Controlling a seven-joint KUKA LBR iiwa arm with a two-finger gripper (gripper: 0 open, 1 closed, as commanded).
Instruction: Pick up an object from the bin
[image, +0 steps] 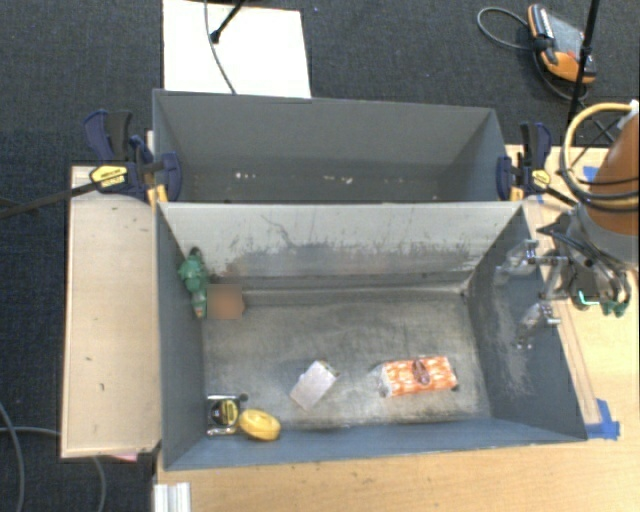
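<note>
My gripper (530, 290) hangs over the bin's right sloping wall, well above the floor. Its two metal fingers (518, 260) point left and stand apart, open, with nothing between them. The nearest loose thing is an orange and white patterned packet (418, 376), lying flat on the floor below and to the left of the gripper. Further left a small pale grey flat piece (314, 384) lies tilted on the floor.
A yellow tape measure (245, 420) sits in the front left corner. A green toy figure (192, 277) and a brown block (226, 302) rest against the left wall at the back. The arm comes in over the right rim.
</note>
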